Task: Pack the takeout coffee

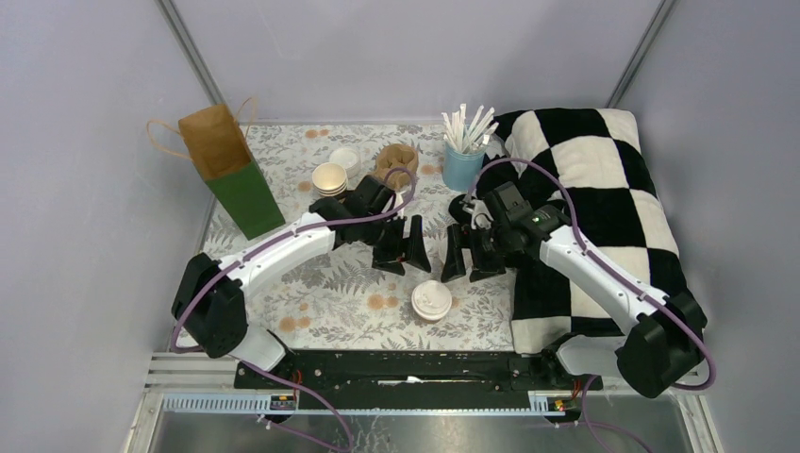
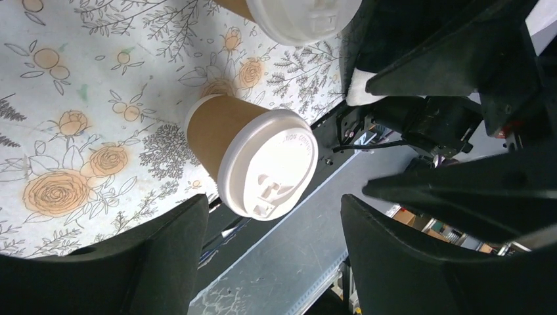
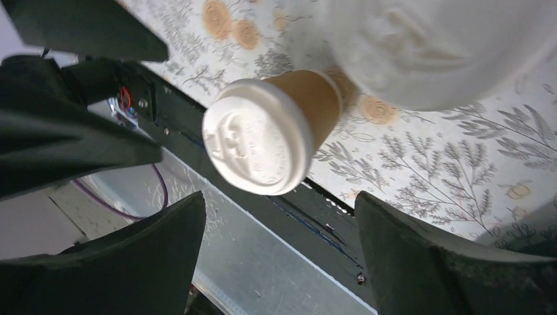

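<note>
Floral-printed cloth [image 1: 330, 302] covers the table, which has grey walls around it.

Top view: the left claw [image 1: 404, 257] and right claw [image 1: 470, 262] hang side by side, both spread and holding nothing. One lidded cup [image 1: 431, 300] stands upright nearer the bases, touching neither claw. Only this view shows the brown-and-green paper bag [image 1: 231, 170], stacked open cups [image 1: 330, 177], pulp carrier [image 1: 396, 160], blue straw cup [image 1: 462, 162] and checkered blanket [image 1: 613, 151].

Left wrist: the left claw [image 2: 269, 262] is spread wide and empty. The tan kraft lidded cup [image 2: 256, 157], under an embossed white lid, stands beyond the fingertips. A second lidded cup [image 2: 302, 16] shows at the upper edge; it cannot be found from above.

Right wrist: the right claw [image 3: 282, 262] is spread and empty, with the lidded cup [image 3: 263, 134] beyond it. A blurred white lid [image 3: 446, 46] sits close to the lens.
</note>
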`<state>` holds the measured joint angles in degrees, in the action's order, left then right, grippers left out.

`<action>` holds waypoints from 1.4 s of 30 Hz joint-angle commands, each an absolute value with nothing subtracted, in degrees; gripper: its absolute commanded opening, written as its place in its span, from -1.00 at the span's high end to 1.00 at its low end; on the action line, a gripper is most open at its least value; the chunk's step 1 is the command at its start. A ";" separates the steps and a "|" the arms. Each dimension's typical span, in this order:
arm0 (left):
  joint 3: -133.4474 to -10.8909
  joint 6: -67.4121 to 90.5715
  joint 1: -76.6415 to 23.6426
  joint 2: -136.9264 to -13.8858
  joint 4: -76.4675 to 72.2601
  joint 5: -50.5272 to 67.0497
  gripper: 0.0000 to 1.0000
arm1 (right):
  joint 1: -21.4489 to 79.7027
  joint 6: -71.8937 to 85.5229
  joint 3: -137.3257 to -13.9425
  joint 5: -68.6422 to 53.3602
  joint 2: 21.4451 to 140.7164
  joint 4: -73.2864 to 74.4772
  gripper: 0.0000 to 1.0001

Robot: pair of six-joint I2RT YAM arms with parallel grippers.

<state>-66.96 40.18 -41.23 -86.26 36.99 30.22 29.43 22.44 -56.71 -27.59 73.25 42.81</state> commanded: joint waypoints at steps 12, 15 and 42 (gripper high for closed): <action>-57.58 43.07 -41.73 -85.65 27.11 35.69 -0.32 | 33.46 23.56 -44.66 -41.55 74.14 30.58 -0.71; -56.11 42.86 -42.06 -86.06 27.06 36.36 -0.21 | 33.50 23.82 -43.56 -42.51 74.74 28.49 -0.67; -64.39 41.80 -43.00 -85.08 33.15 30.24 -0.18 | 33.55 19.78 -53.80 -26.58 72.22 44.29 -0.66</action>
